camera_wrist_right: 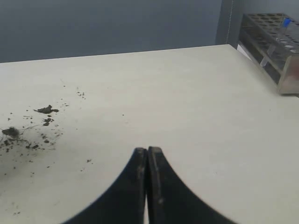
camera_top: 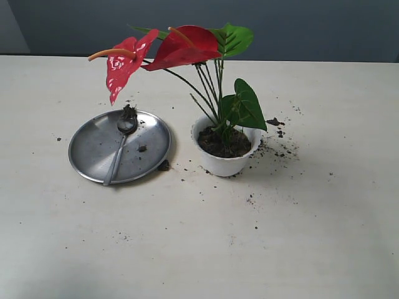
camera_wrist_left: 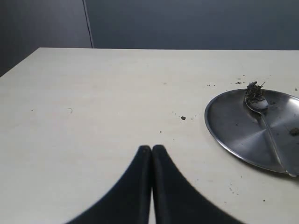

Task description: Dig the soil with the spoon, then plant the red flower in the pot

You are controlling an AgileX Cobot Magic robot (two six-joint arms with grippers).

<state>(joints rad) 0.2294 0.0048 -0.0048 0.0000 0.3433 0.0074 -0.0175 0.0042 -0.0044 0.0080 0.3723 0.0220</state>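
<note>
White pot (camera_top: 224, 163) on table (camera_top: 199, 249): soil (camera_top: 224, 144), red flower (camera_top: 181, 50) upright, leaning left. Steel plate (camera_top: 93, 152) beside: spoon (camera_top: 120, 149), bowl away. Left claw (camera_wrist_left: 152, 150), right claw (camera_wrist_right: 147, 151) pressed together, empty.

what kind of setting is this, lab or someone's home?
Most likely a lab or test bench: a bare pale table against a plain dark wall, and what looks like a test-tube rack at the table's edge. Nothing homely shows.

The right end effector (camera_wrist_right: 147, 151), fingers pressed together, hovers near scattered soil crumbs (camera_wrist_right: 46, 110).
</note>
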